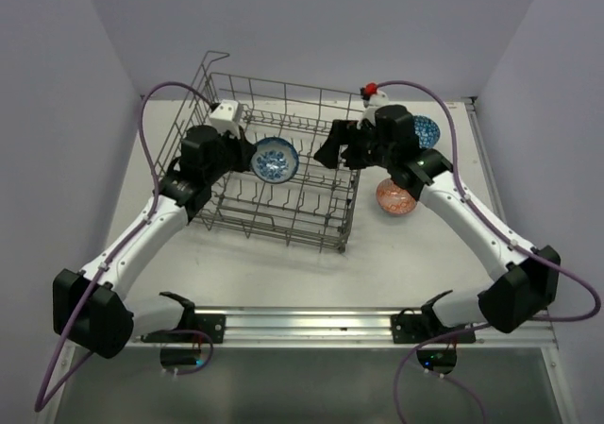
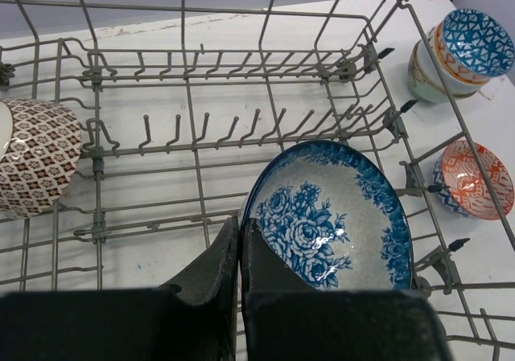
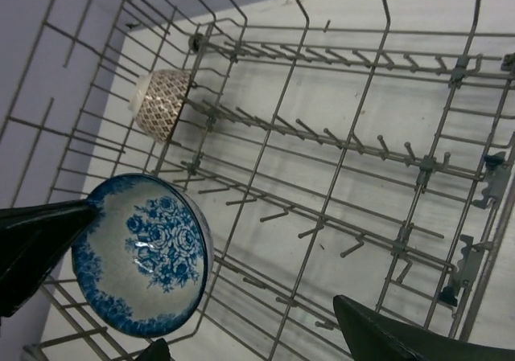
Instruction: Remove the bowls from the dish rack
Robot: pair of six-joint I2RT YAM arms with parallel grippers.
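White tabletop (image 1: 406, 254) between pale lilac walls (image 1: 57, 65) carries the dish rack (image 1: 293, 197), which sits left of centre with its raised wire handle (image 1: 212, 60) at the far left corner. At the rack's left end a brown-patterned bowl (image 2: 36, 160) lies on its side among the upright wires. To its right my left gripper (image 2: 241, 231) is up over the rack, its fingers (image 2: 217, 272) pressed together on the near rim of the blue floral bowl (image 2: 330, 216). That bowl is held tilted in the air above the rack, its painted inside turned up and to the right.

Further right, my right gripper (image 1: 330, 152) hangs over the rack's right end. Its fingers (image 3: 40, 240) are spread wide apart, holding nothing, and pointed toward the floral bowl. Outside the rack, on the table to its right, an orange-red bowl (image 1: 396, 197) sits upright near the front corner. Behind it a stack of bowls (image 2: 459, 51), pale green at the bottom and blue triangles on top, stands beside my right wrist.
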